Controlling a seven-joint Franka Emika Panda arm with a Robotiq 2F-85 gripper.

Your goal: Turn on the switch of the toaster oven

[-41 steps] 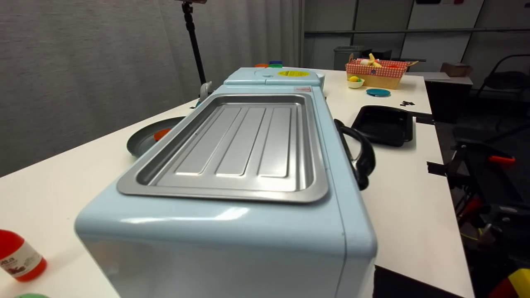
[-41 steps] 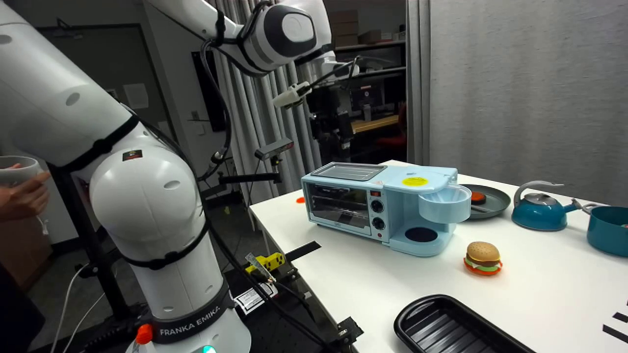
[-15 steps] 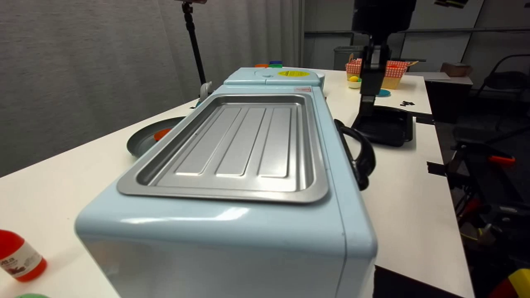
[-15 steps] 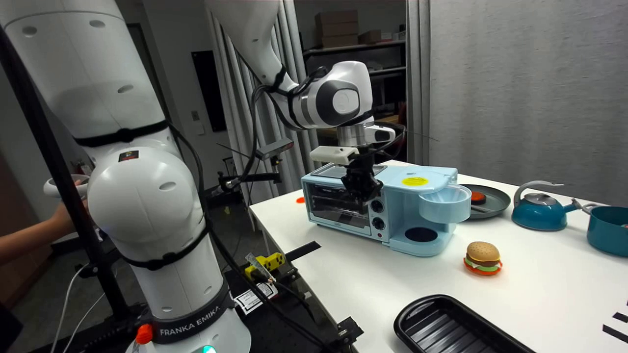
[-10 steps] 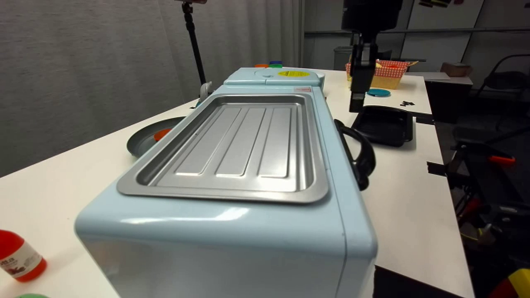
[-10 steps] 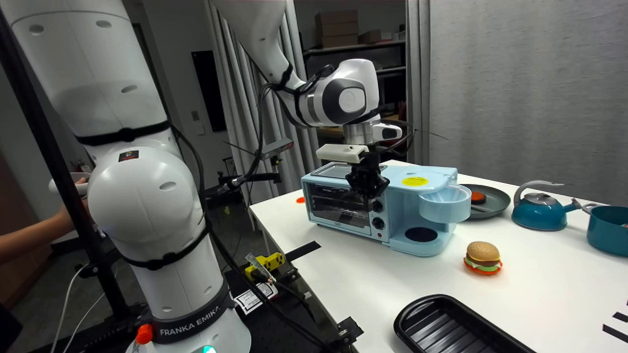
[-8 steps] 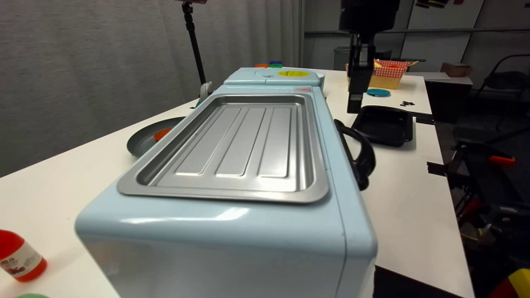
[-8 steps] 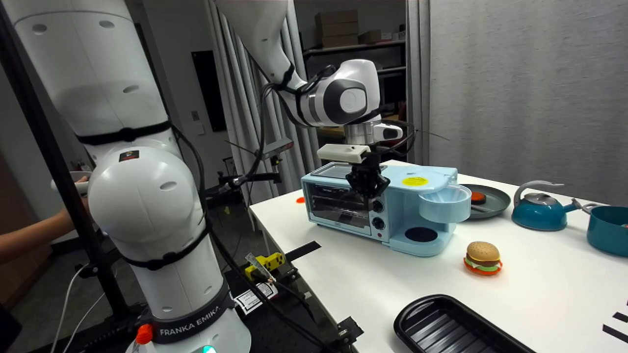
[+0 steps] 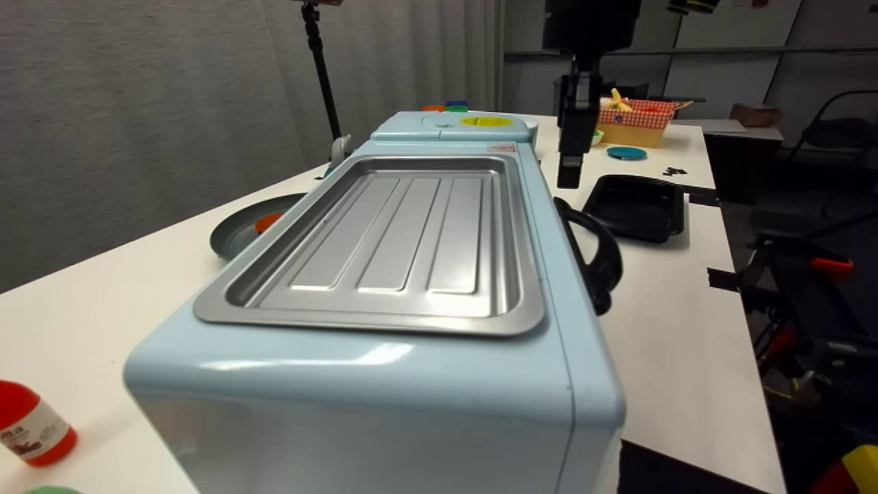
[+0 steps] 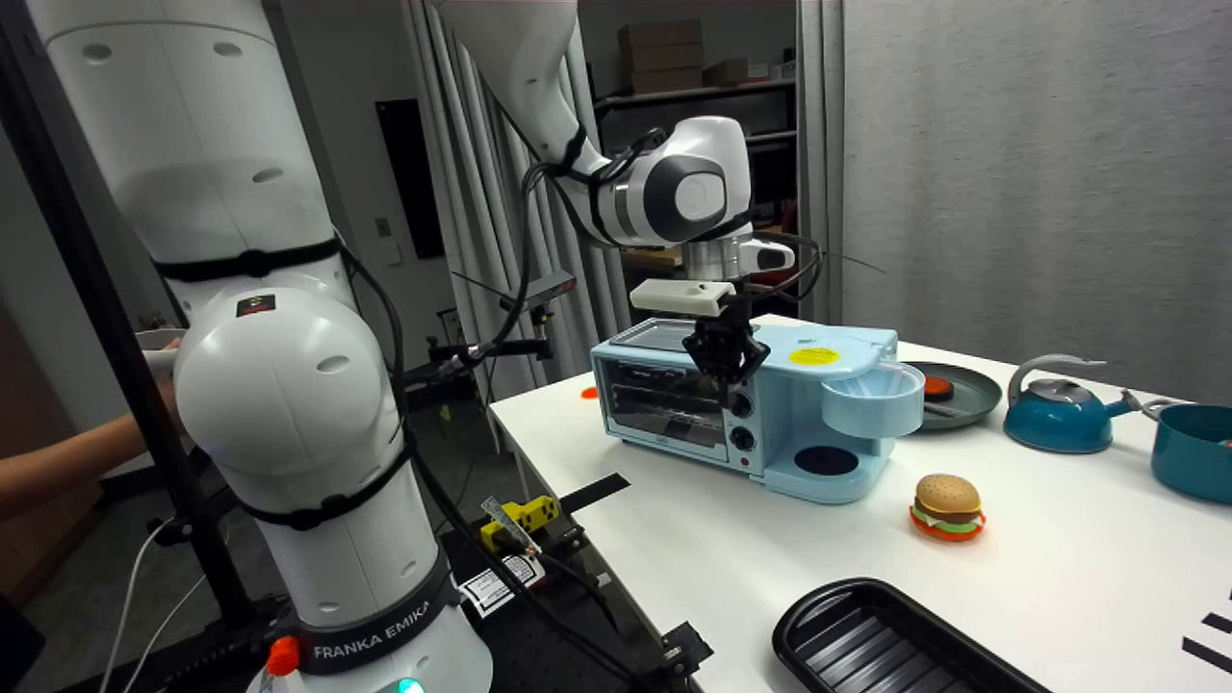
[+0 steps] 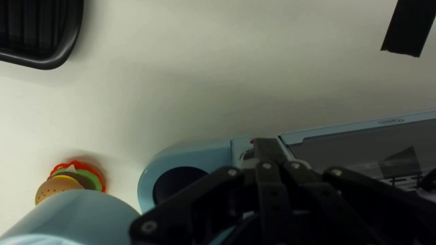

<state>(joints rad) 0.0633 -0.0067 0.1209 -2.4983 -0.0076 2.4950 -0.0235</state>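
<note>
The pale-blue toaster oven (image 9: 384, 363) carries a silver ribbed tray (image 9: 411, 233) on top. Its control panel faces my gripper in an exterior view, with a lower black dial (image 10: 742, 439) and a small red light (image 10: 744, 462) showing. The gripper (image 10: 724, 393) covers part of the upper dial (image 10: 741, 405), and the switch is hidden behind it. Pointing down, the shut gripper (image 9: 568, 181) hangs just off the oven's front, with white table visible in between. In the wrist view, the fingertips (image 11: 269, 144) are together, nothing held, over the panel (image 11: 240, 144).
A black door handle (image 9: 603, 261) juts from the oven's front. On the table are a black pan (image 10: 885, 645), a toy burger (image 10: 948, 507), a grey pan (image 10: 972, 395) and a teal kettle (image 10: 1064, 416). A blue funnel-like cup (image 10: 873, 399) sticks out beside the panel.
From high up and away, the arm has come down to the oven's front. Over the last second the shut gripper has drifted closer to the oven's front face. The oven has not moved.
</note>
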